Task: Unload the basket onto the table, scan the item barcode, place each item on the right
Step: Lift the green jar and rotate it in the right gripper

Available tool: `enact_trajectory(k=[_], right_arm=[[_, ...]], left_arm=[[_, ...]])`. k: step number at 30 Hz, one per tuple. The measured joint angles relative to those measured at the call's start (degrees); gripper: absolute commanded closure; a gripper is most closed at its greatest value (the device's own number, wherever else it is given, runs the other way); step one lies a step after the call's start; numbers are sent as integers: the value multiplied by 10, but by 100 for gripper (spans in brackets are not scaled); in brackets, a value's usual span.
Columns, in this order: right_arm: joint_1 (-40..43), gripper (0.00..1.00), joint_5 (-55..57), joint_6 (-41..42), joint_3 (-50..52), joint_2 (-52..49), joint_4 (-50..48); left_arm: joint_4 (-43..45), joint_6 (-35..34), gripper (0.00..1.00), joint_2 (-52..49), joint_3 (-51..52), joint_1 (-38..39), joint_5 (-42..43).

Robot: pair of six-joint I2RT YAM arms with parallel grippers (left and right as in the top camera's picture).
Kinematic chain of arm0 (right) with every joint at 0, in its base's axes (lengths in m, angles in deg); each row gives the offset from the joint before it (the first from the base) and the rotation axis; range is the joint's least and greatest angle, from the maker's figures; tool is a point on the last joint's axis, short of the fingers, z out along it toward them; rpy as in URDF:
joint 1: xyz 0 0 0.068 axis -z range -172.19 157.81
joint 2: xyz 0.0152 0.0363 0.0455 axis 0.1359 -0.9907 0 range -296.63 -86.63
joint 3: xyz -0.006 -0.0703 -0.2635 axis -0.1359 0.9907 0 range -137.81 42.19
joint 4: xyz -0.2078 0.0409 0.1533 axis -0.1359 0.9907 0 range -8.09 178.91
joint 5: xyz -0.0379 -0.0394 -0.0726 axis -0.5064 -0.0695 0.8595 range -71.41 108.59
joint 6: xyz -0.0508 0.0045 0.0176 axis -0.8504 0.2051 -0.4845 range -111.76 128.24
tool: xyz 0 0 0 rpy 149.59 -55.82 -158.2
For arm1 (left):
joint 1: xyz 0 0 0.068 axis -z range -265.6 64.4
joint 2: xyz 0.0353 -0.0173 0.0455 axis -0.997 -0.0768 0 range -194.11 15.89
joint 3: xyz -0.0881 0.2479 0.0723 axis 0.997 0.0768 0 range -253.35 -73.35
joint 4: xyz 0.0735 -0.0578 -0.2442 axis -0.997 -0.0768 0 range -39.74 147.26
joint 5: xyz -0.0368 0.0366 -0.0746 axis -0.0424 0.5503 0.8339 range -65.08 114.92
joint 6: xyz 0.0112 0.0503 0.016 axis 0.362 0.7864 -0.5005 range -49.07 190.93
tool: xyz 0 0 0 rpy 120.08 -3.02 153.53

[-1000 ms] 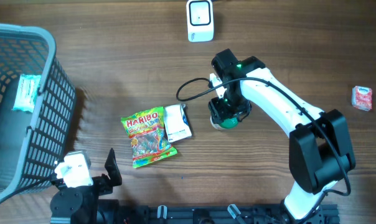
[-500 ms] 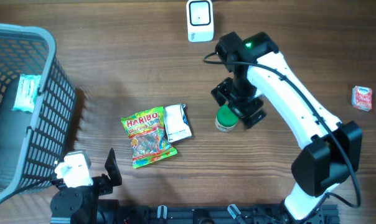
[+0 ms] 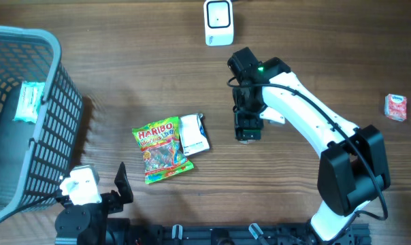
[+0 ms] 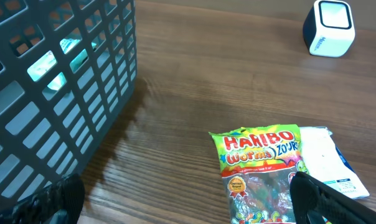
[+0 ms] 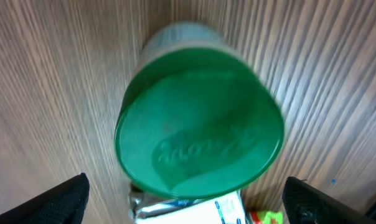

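End effector (image 3: 247, 129) now over round lid (image 5: 199, 127)

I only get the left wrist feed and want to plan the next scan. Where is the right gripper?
Observer: The right gripper hangs directly over a green-lidded jar, just right of the white packet.
Operator: Is it gripping the jar?
Observer: No. In the right wrist view its fingers stand wide open on either side of the lid, clear of it.
Operator: Anything else outside my frame?
Observer: A small pink packet lies alone at the far right of the table.
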Motion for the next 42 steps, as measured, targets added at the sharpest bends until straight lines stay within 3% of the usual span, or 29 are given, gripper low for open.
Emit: enact_trajectory(k=[5,7,10,12,13,19,21,23,24,26,27,29,31,42], right_arm=[[0,2,40,2,45,0,-41],[0,14,51,2,69,0,-50],[0,19,60,-9,91,0,-52],[0,34,60,-49,96,0,-63],[0,39,60,-86,97,0,-74],[-1,37,62,-341,96,0,-86],[2,34,62,-564,83,0,-92],[4,25,66,-747,61,0,-80],[5,10,68,-814,56,0,-74],[5,8,76,-924,53,0,-68],[5,0,83,-983,53,0,-67],[5,0,88,-1045,53,0,-73],[5,0,88,-1050,52,0,-77],[5,1,40,-885,83,0,-104]], left_arm=[[0,0,0,0,0,0,0],[0,0,0,0,0,0,0],[0,0,0,0,0,0,0],[0,0,0,0,0,0,0],[0,0,0,0,0,0,0],[0,0,0,0,0,0,0],[0,0,0,0,0,0,0],[0,0,0,0,0,0,0],[0,0,0,0,0,0,0],[0,0,0,0,0,0,0],[0,0,0,0,0,0,0],[0,0,0,0,0,0,0],[0,0,0,0,0,0,0],[0,0,0,0,0,0,0]])
